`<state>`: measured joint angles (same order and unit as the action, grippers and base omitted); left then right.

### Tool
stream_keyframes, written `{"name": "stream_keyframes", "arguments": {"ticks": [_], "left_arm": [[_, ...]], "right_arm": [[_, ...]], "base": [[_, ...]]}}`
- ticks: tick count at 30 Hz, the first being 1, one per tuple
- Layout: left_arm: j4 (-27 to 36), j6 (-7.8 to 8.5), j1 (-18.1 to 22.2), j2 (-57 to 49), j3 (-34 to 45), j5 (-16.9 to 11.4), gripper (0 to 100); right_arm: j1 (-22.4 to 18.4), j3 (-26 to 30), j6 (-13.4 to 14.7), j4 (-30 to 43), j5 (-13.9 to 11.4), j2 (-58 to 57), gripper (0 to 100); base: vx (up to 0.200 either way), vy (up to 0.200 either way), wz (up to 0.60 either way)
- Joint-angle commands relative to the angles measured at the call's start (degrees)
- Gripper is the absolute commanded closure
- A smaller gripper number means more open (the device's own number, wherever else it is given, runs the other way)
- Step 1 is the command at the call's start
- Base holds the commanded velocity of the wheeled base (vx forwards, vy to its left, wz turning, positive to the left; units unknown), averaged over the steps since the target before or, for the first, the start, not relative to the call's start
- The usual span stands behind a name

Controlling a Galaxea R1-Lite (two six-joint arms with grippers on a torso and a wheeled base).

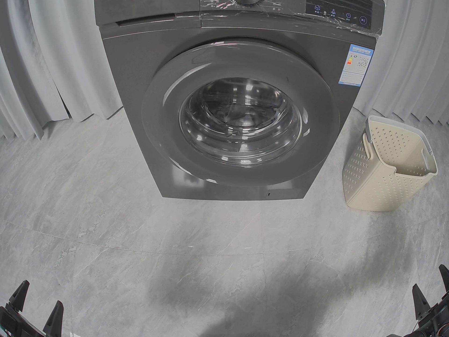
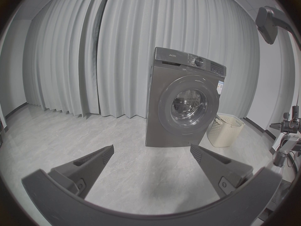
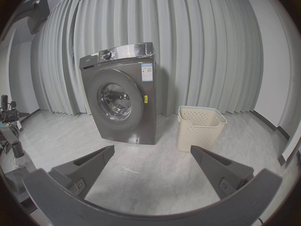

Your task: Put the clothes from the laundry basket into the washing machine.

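1. Right now, you are looking at the washing machine (image 1: 140, 85) filling the upper centre of the head view, with its round door (image 1: 241, 115) sitting shut against the front.
2. You are seeing the laundry basket (image 1: 369, 183) standing upright on the floor (image 1: 140, 221) at the right of the frame, just beside the machine's lower right corner. The part of its inside that is showing is bare perforated wall.
3. Your left gripper (image 1: 41, 300) is hanging at the lower left corner of the frame, released, its jaws standing wide apart and gripping nothing. It is sitting well apart from both the machine and the basket.
4. Your right gripper (image 1: 429, 284) is hanging at the lower right corner, likewise spread and holding nothing. The basket is standing above it in the frame, with a stretch of floor lying between them.
5. Curtains (image 1: 61, 47) are hanging behind the machine, across the upper left and upper right of the frame.
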<state>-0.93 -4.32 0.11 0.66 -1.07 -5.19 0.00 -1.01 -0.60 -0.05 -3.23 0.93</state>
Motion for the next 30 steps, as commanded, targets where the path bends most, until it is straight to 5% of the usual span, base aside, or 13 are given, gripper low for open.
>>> {"name": "stream_keyframes", "arguments": {"ticks": [1, 6, 18, 24, 27, 30], "left_arm": [[-0.04, -0.08, 0.07, -0.66, 0.02, 0.10, 0], [-0.13, -0.17, 0.07, -0.66, 0.02, 0.10, 0], [0.05, 0.10, 0.07, -0.66, -0.07, 0.01, 0], [0.05, 0.18, 0.07, -0.66, -0.07, -0.08, 0], [-0.04, 0.10, 0.07, -0.66, 0.02, -0.08, 0], [-0.04, 0.27, 0.07, -0.66, 0.02, -0.08, 0]], "right_arm": [[0.00, 1.01, -0.02, -0.04, -0.02, -0.84, 0], [0.00, 1.01, -0.02, -0.04, -0.02, -0.84, 0], [0.00, 1.01, -0.72, -0.04, -0.11, -0.31, 0], [-0.26, 1.01, -1.07, -0.39, -0.64, -0.93, 0], [-0.18, -7.78, -0.28, -6.02, -0.55, 0.04, 0], [0.35, -15.25, -0.11, -3.99, -1.16, 6.81, 0]], "base": [[0.000, 0.000, 0.00], [0.000, 0.000, 0.00], [0.200, 0.000, 0.00], [0.200, -0.200, 0.00], [0.000, 0.000, 0.00], [0.000, 0.000, 0.00]]}}
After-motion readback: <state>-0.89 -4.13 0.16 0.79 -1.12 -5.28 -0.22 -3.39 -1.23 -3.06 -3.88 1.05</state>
